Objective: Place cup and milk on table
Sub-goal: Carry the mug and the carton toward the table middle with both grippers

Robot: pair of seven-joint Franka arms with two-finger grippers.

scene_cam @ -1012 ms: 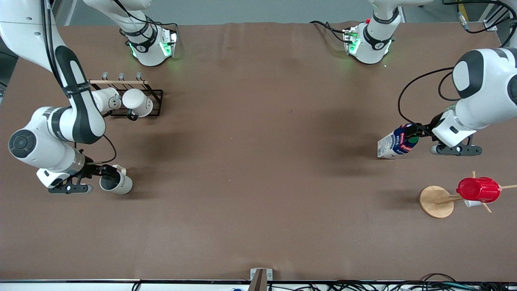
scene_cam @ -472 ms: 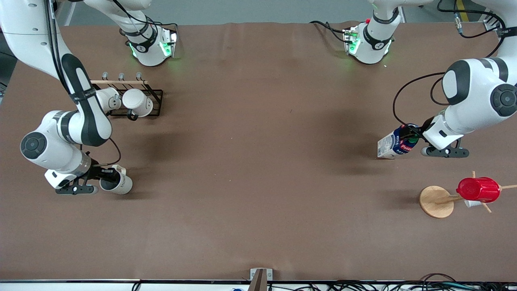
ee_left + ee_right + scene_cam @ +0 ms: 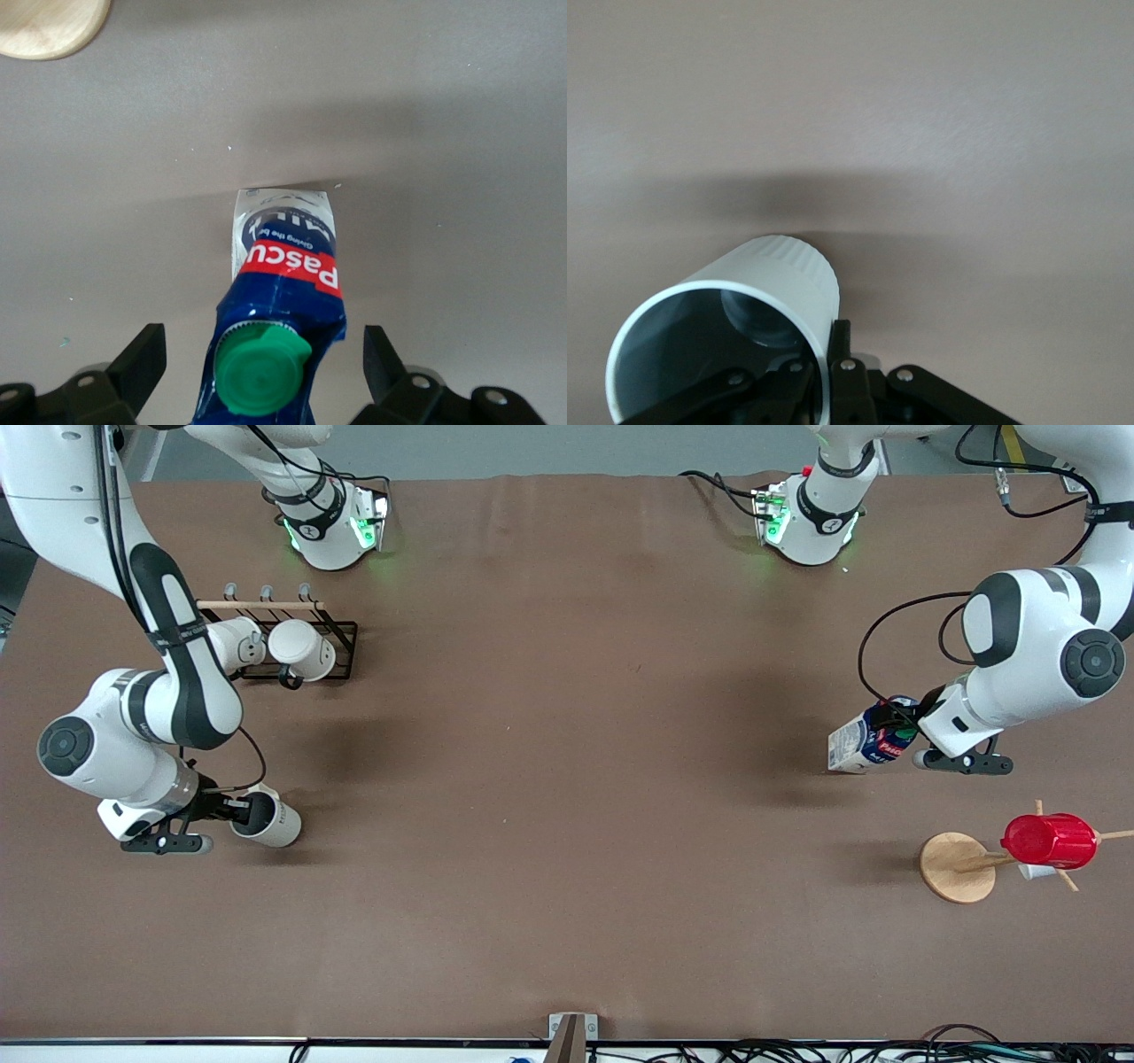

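The cup is cream-white with a grey inside. It stands upright on the table at the right arm's end, its mouth toward my right gripper. In the right wrist view that gripper is shut on the cup, one finger inside its rim and one outside. The milk stands on the table at the left arm's end. My left gripper is at its top. In the left wrist view the left gripper is open, its fingers well apart from the milk.
A black wire rack holding two white mugs stands near the right arm's base. A wooden peg stand with a round base carries a red ribbed cup, nearer the front camera than the milk. The base also shows in the left wrist view.
My right gripper has closed on the cup's rim. My left hand has shifted in toward the milk, which has stayed in place.
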